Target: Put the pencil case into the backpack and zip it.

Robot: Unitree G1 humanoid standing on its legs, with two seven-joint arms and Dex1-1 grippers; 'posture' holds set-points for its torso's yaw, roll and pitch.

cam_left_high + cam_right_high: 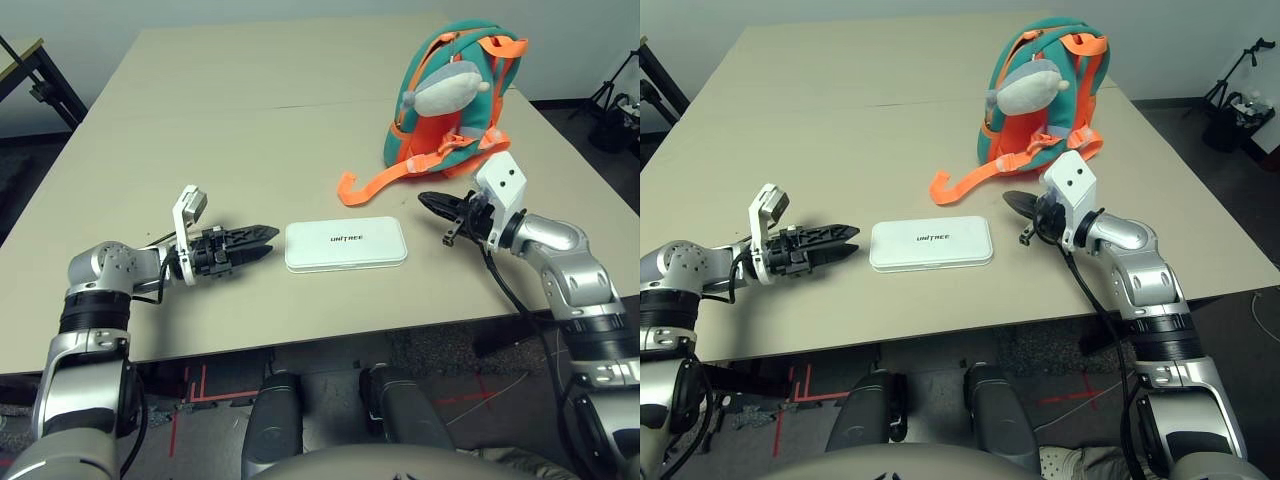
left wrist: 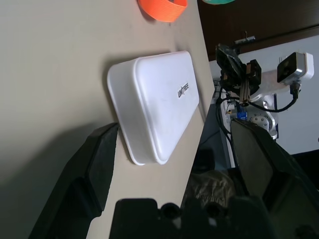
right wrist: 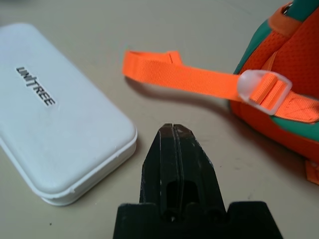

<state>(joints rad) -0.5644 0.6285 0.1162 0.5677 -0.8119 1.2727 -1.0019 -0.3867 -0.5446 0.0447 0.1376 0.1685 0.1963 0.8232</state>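
The white pencil case [image 1: 345,244] with "UNITREE" lettering lies flat near the table's front edge, between my two grippers. My left gripper [image 1: 264,243] sits just left of the case, open, its fingers [image 2: 102,154] spread on either side of the case's short end without touching it. My right gripper [image 1: 428,201] hovers just right of the case, shut on nothing, its tip [image 3: 173,137] pointing at the case's corner. The teal and orange backpack [image 1: 450,110] stands upright behind the right gripper, with a grey-white plush figure [image 1: 446,90] on its front. One orange strap [image 1: 375,184] trails on the table toward the case.
The beige table [image 1: 220,120] has a seam across its middle and its front edge runs just below the grippers. A dark stand [image 1: 40,80] is off the far left corner, and tripod gear [image 1: 615,110] stands on the floor at the far right.
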